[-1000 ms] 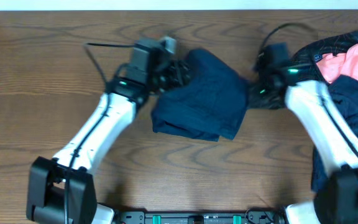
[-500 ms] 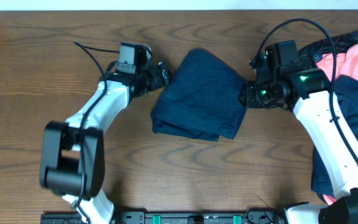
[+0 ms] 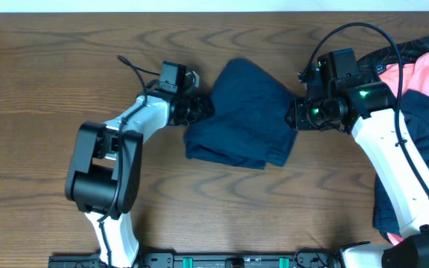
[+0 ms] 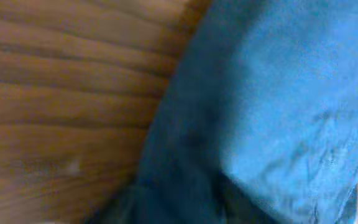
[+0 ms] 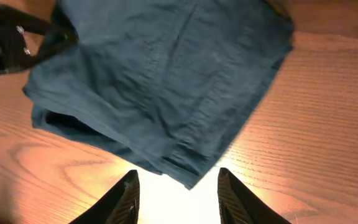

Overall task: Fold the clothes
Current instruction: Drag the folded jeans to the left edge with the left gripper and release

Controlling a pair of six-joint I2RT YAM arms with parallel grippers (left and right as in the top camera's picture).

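Observation:
A folded dark navy garment point(image 3: 240, 112) lies mid-table, one of the clothes. My left gripper point(image 3: 202, 109) is at its left edge, touching the cloth. The blurred left wrist view shows only navy fabric point(image 4: 272, 106) and wood, so the jaws' spread is unclear. In the right wrist view that gripper point(image 5: 55, 37) shows dark at the cloth's edge. My right gripper point(image 3: 295, 116) is at the garment's right side. Its fingers point(image 5: 128, 196) are only part open, with the navy garment point(image 5: 166, 81) lying well below the empty tips.
More clothes are heaped at the right edge: a coral-pink piece point(image 3: 423, 74), a black piece with thin swirl lines point(image 3: 401, 52) and another navy piece point(image 3: 423, 145). Bare wooden table point(image 3: 43, 112) surrounds the folded garment.
The left gripper moved down at the garment's left edge. The right gripper shifted slightly early on and has held still since.

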